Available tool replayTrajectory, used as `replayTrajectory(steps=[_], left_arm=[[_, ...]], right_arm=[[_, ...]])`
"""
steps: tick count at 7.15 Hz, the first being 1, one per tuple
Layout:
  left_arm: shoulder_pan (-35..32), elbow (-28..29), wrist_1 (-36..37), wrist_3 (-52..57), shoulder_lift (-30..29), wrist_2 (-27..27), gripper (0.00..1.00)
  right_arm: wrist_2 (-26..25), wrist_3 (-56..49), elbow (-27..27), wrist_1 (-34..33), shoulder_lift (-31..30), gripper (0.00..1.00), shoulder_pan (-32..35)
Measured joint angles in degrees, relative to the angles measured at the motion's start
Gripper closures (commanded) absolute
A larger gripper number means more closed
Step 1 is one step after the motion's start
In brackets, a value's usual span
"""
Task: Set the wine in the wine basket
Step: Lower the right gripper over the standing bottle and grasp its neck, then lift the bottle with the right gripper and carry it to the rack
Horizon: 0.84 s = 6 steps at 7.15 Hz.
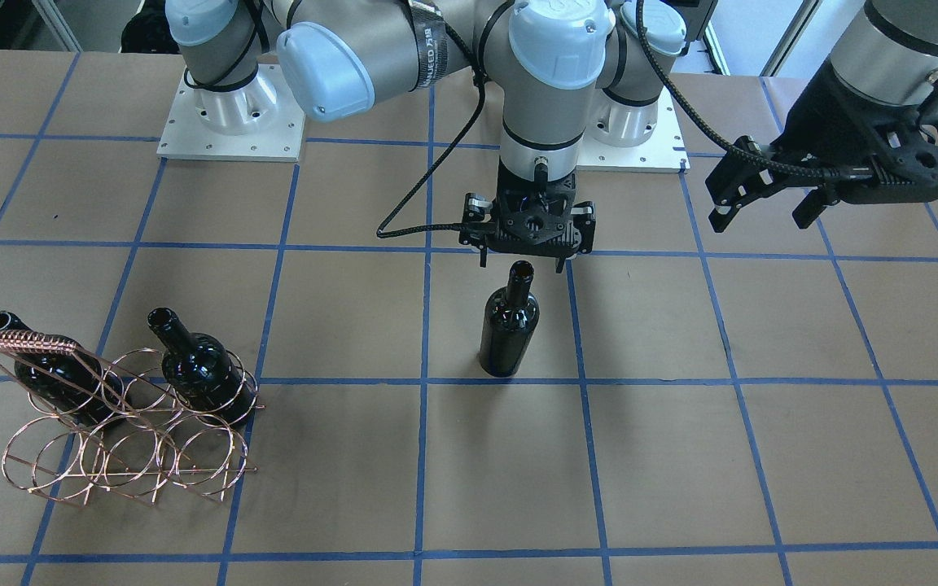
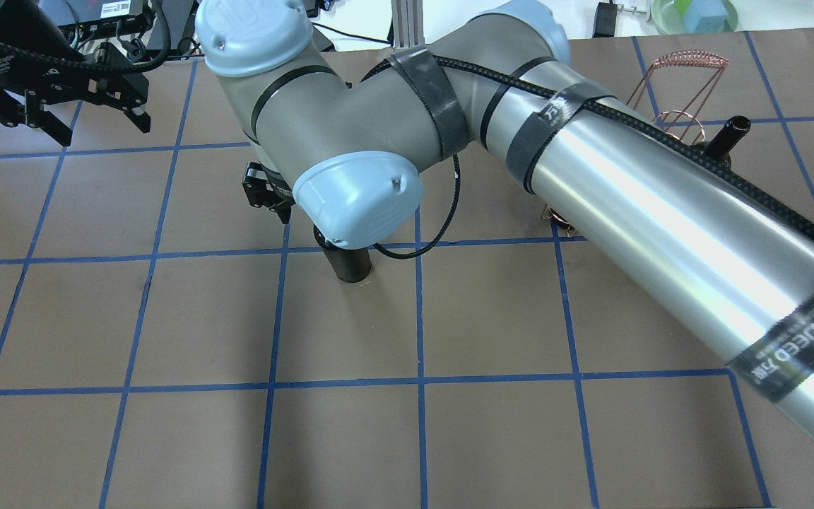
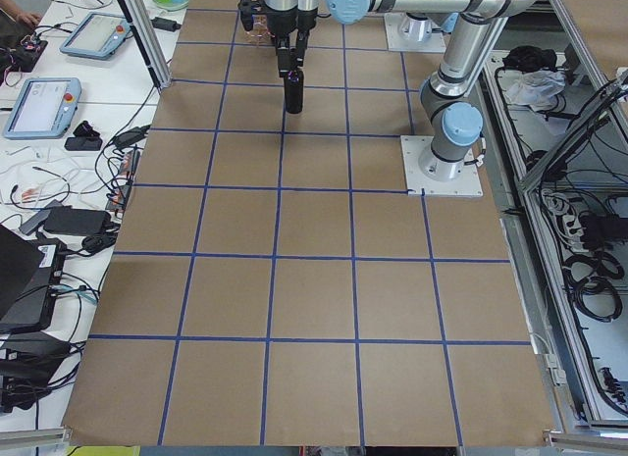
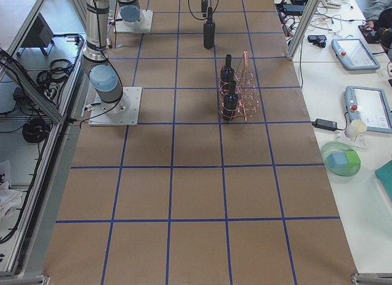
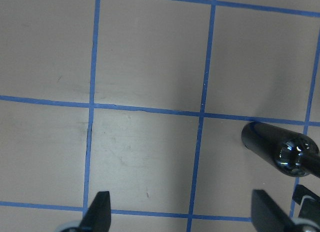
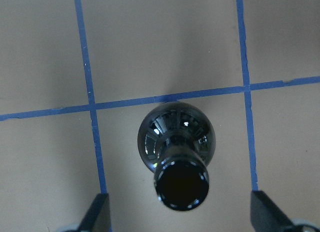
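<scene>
Bottle mouth right under the right wrist camera: the wine [image 6: 177, 152] stands upright on the table [image 1: 681, 456], directly below the right gripper [image 1: 521, 262]. The fingers are spread wide, one on each side of the neck and not touching it. The tips sit about level with the mouth in the front view (exact height is hard to judge).

The left gripper [image 1: 760, 216] is also spread and empty. It hangs well apart from the bottle, off to the right gripper's left.

The wine basket [image 1: 123, 439] sits well away from the right gripper, out to its right and further from the robot base. Two other bottles [image 1: 54, 366] [image 1: 200, 370] already lean in its rings.

Step in hand, as I read it: approach to grasp the last bottle, no contact yet. The next move calls for a straight drop so the fingers straddle the neck below the lip, then a firm close, since the glass is glossy and could slip. After that, lift clear and carry it toward a free ring, tilting to match the other two. Which ring is free is unclear from here.
</scene>
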Motion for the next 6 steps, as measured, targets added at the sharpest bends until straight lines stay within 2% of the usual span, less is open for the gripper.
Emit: replayTrajectory(steps=[1,2,4,6], left_arm=[[0.0,-0.4,0.1,-0.1,0.3,0.1,0.00],[0.0,-0.6,0.0,-0.2,0.7,0.2,0.00],[0.0,-1.3,-0.2,-0.2,1.3,0.4,0.00],[0.0,-2.1,-0.3,0.2,2.1,0.5,0.00]], right_arm=[[-0.1,-0.9,0.0,-0.3,0.3,0.02,-0.3],[-0.2,-1.8,0.0,-0.4,0.6,0.15,-0.7],[-0.2,-2.9,0.0,-0.9,0.8,0.22,-1.0],[-0.2,-3.7,0.0,-2.3,1.3,0.25,-1.1]])
